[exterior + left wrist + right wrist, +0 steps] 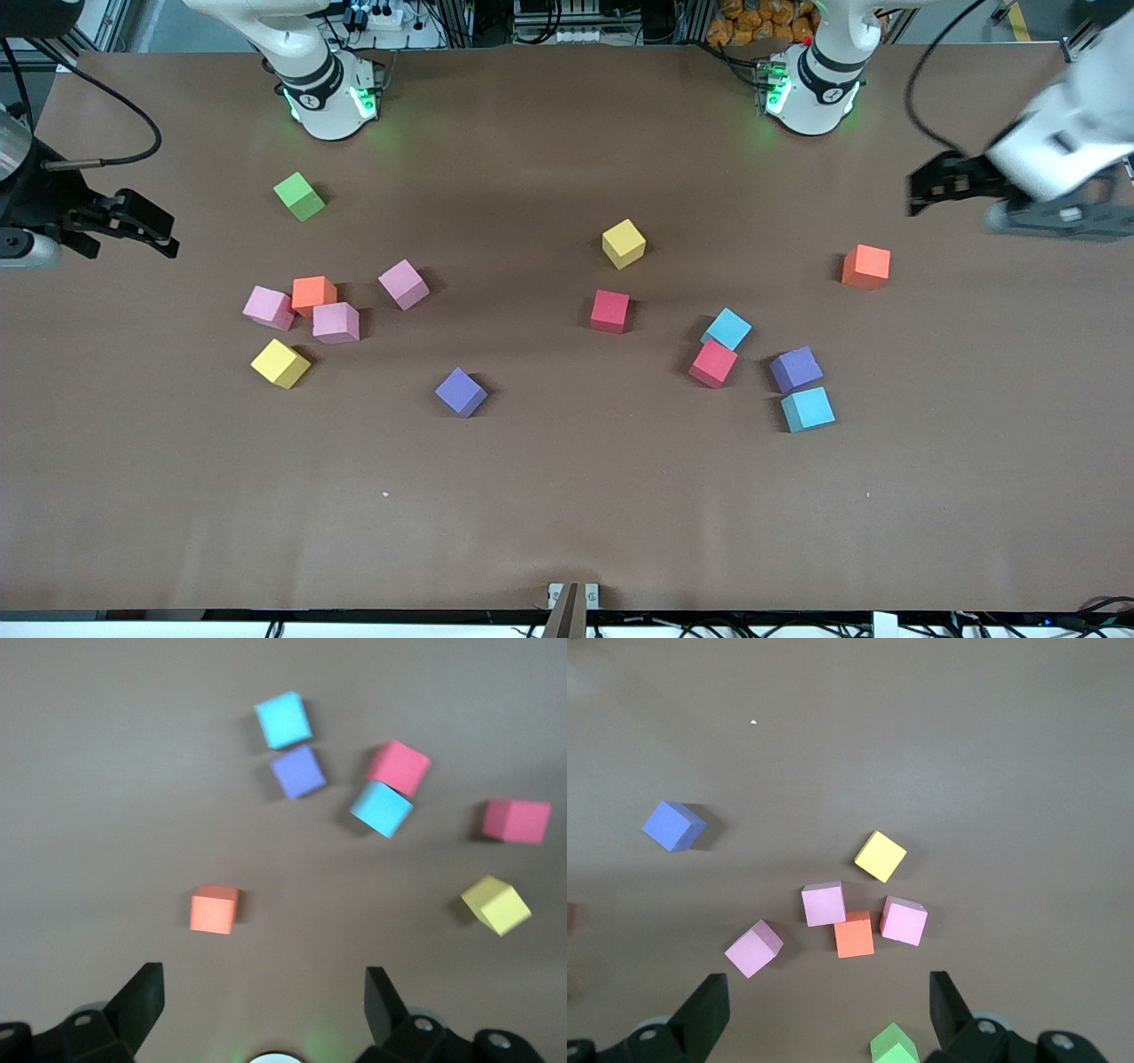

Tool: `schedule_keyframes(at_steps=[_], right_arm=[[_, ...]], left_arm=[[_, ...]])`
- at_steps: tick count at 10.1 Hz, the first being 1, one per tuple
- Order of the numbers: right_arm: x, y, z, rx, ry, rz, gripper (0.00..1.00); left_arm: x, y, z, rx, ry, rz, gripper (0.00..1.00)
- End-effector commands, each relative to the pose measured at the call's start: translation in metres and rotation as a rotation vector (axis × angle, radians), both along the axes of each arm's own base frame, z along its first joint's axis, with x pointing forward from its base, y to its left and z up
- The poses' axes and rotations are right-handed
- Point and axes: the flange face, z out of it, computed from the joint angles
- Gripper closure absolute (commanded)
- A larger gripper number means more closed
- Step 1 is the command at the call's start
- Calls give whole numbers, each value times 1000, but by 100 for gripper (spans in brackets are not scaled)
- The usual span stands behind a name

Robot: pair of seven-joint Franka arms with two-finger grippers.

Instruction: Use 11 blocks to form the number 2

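Right gripper (146,229) hangs over the table edge at the right arm's end, fingers apart, holding nothing; the right wrist view shows both fingertips spread with the green cube showing between them.

Green cube (299,196) sits alone toward the robots' edge, not part of the job.

Cluster toward the right arm's end: three pink blocks (268,307), (336,322), (404,283), with an orange block (314,295) wedged between the first two, touching or nearly so. A yellow block (280,363) lies just nearer the front camera. A purple block (461,392) is apart, toward mid-table.

Middle: yellow block (624,243) and red block (609,311), close to one another.

Toward the left arm's end: light blue block (726,330) touching a red block (713,363); a purple block (796,369) beside a light blue block (807,409); an orange block (866,267) on its own.

Left gripper (930,186) hovers over the table edge at the left arm's end, fingers spread, empty.

Progress, as judged: nothing started. No row or column is laid, no digit 2 visible anywhere. All eleven placements remain, and the blocks lie scattered in two loose groups.
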Motion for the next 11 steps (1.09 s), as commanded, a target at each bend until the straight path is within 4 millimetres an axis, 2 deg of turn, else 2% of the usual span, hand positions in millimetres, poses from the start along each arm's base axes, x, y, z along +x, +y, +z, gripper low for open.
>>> schedule_keyframes(at_steps=[1, 2, 3, 5, 7, 9, 11], right_arm=[[6, 2, -4, 9, 8, -1, 0], [6, 1, -4, 9, 8, -3, 0], [6, 0, -4, 7, 8, -3, 0], [6, -2, -1, 3, 3, -4, 0], [7, -10, 21, -3, -43, -17, 0], [7, -25, 30, 0, -63, -44, 0], [7, -33, 33, -3, -69, -57, 0]], left_arm=[[9, -72, -47, -15, 35, -63, 0], [7, -108, -72, -11, 63, -93, 0], [-1, -136, -95, -8, 90, -119, 0], [-36, -195, -145, -12, 68, -238, 0], [-69, -227, -184, -18, 78, -299, 0], [-115, -254, -224, -4, 90, -390, 0], [-138, -268, -260, 8, 47, -478, 0]])
